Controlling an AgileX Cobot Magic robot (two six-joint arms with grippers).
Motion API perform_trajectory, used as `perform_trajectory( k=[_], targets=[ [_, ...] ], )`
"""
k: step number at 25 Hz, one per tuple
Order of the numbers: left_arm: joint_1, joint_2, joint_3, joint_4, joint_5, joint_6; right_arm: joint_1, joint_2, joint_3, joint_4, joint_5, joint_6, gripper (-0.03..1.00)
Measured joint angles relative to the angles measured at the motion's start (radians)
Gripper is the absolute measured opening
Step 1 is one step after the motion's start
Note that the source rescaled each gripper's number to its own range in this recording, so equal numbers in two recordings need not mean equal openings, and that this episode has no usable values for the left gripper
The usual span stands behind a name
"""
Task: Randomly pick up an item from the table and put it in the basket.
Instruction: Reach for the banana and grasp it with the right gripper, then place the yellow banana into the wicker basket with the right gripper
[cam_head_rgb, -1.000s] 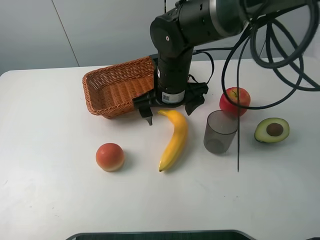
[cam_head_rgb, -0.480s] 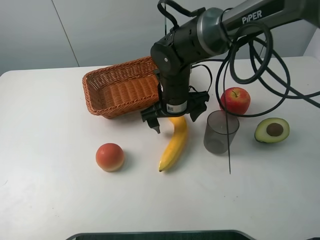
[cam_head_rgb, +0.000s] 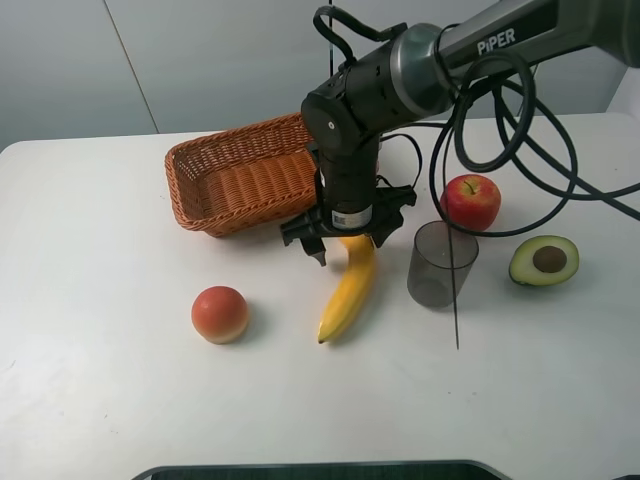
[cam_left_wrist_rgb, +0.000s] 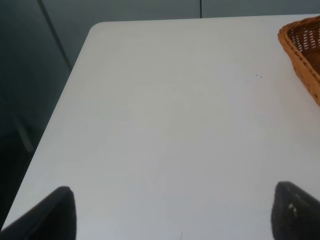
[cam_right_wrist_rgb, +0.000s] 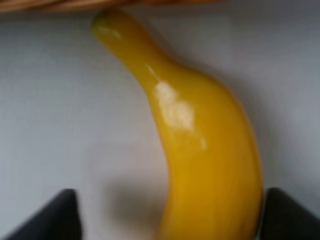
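over the last second the right gripper (cam_head_rgb: 350, 243) has come down from beside the basket (cam_head_rgb: 230, 180) onto the basket-side end of the banana (cam_head_rgb: 347, 290); that end is now hidden under the wrist in the high view. its jaws are spread, one finger on each side of the fruit. the wrist view shows the banana filling the gap, not yet pinched. the banana lies flat on the table (cam_head_rgb: 100, 380), its upper tip just short of the basket wall and a cup (cam_head_rgb: 440, 265) near its side. the approach looks finished, and closing on the fruit is probably next. the left gripper (cam_left_wrist_rgb: 170, 215) hangs shut over the table, idle.
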Motion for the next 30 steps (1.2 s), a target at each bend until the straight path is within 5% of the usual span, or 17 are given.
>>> perform_trajectory(
  k=[1, 2, 20, 30],
  targets=[
    [0.0, 0.0, 0.0, 0.0, 0.0, 0.0, 0.0, 0.0, 0.0, 0.0, 0.0, 0.0, 0.15],
    [0.0, 0.0, 0.0, 0.0, 0.0, 0.0, 0.0, 0.0, 0.0, 0.0, 0.0, 0.0, 0.0],
    [0.0, 0.0, 0.0, 0.0, 0.0, 0.0, 0.0, 0.0, 0.0, 0.012, 0.0, 0.0, 0.03],
    [0.0, 0.0, 0.0, 0.0, 0.0, 0.0, 0.0, -0.098, 0.0, 0.106, 0.093, -0.17, 0.03]
  ],
)
